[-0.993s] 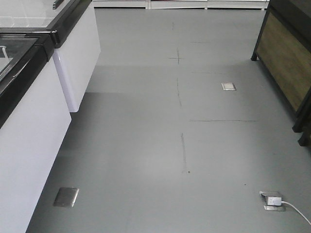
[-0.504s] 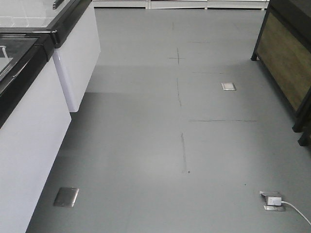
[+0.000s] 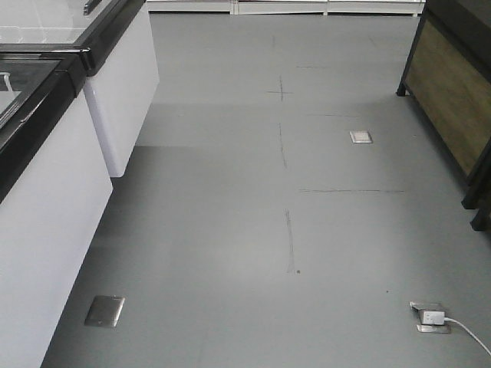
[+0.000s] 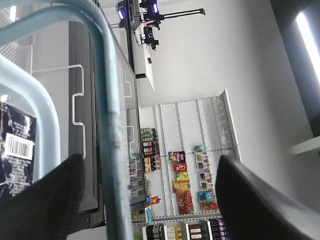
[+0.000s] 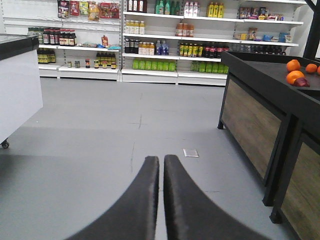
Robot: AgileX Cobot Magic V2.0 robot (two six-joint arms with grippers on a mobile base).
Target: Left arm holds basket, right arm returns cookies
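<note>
**Left gripper** [image 4: 150, 162]: jaws spread. One handle [image 4: 107, 130] of the basket [image 4: 47, 117] runs loose between them, not pinched.

**Cookies** [image 4: 14, 150]: at the left edge of the left wrist view, behind the second hoop. Whether they lie inside the basket cannot be confirmed.

**Right gripper** [image 5: 161, 160]: jaws pressed together, empty, facing distant shelves [image 5: 150, 50].

**Risk:** a swing could slide the unclamped handle off the jaws and drop the load. The right jaws, if left pressed together, would knock the box rather than grasp it.

**Change:** the front view matches the earlier frames. The floor plate [image 3: 104, 310] is unmoved.
</note>
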